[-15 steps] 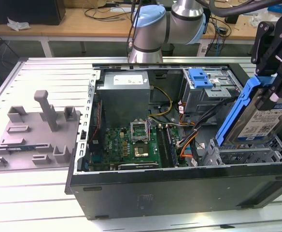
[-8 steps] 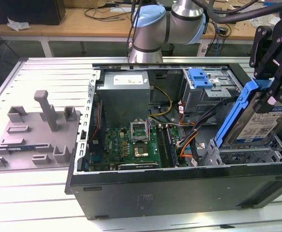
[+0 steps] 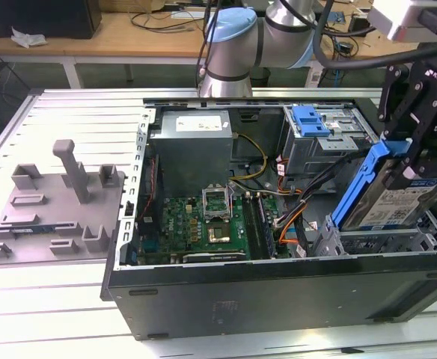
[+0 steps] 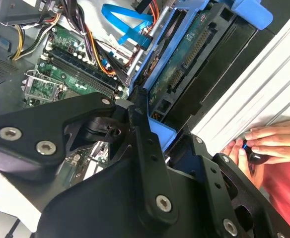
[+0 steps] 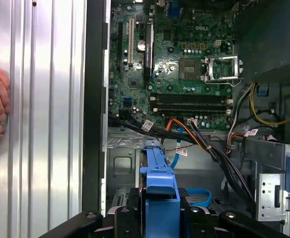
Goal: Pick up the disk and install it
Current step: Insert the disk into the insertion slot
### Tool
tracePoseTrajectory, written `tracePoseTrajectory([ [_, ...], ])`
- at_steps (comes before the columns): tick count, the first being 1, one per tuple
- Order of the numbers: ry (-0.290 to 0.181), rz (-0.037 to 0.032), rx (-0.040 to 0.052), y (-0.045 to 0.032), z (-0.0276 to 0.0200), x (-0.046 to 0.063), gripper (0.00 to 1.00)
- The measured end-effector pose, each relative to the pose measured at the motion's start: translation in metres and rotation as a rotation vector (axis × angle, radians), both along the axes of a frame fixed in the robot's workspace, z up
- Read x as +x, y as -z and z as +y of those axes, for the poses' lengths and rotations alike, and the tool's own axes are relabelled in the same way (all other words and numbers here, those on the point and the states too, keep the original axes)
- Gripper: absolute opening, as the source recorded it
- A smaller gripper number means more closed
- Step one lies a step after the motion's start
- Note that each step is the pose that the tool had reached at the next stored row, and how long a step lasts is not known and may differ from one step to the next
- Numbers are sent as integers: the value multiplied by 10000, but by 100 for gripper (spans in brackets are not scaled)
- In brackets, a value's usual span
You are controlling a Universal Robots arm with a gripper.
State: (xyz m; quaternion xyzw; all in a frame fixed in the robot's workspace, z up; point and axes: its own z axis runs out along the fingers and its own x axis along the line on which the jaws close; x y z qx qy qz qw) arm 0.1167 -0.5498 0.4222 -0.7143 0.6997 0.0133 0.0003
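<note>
The disk (image 3: 400, 203) is a silver drive with a white-and-blue label in a blue carrier frame. It hangs tilted above the open computer case's drive cage at the exterior view's right. My black gripper (image 3: 415, 153) is opening at the disk's upper end. In the second wrist view the disk's (image 4: 182, 64) circuit-board underside and connector show past the black fingers (image 4: 147, 148). The first wrist view has the blue carrier frame (image 5: 159, 183) edge-on between the gripper's links, over the grey drive bay (image 5: 122, 163).
The open case (image 3: 278, 288) holds a green motherboard (image 3: 203, 221), a grey power supply (image 3: 192, 146), bundled cables (image 3: 293, 209) and a second blue bracket (image 3: 312, 120) at the back. A grey fixture (image 3: 54, 198) sits at the exterior view's left. A person's hand (image 4: 266, 144) rests on the slatted table.
</note>
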Motion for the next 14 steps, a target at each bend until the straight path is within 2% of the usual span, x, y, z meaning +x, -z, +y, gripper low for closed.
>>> tracePoseTrajectory([
  [14, 0, 0, 0, 125, 0, 0, 37],
])
